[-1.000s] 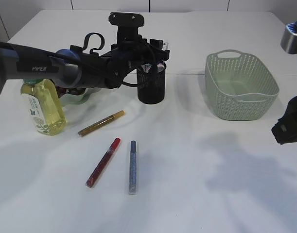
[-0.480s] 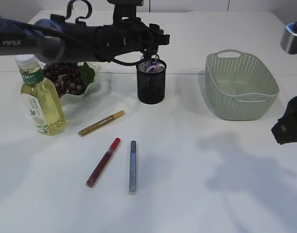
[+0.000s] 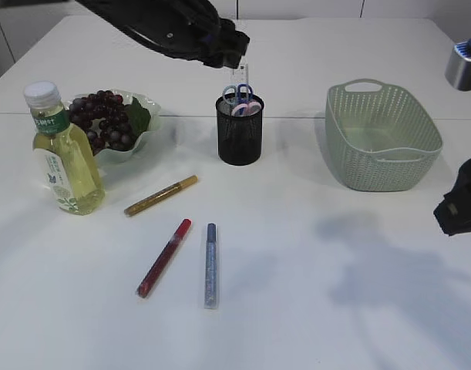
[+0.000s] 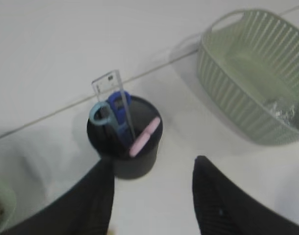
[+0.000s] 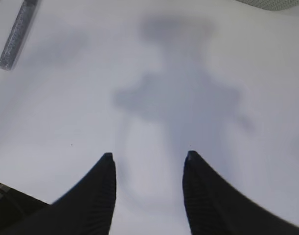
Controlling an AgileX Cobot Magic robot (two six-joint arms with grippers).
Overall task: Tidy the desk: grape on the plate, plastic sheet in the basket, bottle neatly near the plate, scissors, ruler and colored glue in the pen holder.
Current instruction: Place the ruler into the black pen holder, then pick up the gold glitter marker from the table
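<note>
Showing only exterior-side: bottle point(image 3: 62, 166).

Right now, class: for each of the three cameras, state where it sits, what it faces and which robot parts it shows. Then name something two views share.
Exterior: raised at the table's front, slanting down over bottle, pen holder, basket; left arm at top, right arm's tip at the right edge.
Left wrist: above the table, looking down at the pen holder; open jaws frame the bottom.
Right wrist: low, facing bare table; open jaws show.
Shared: pen holder and basket, exterior and left wrist.
</note>
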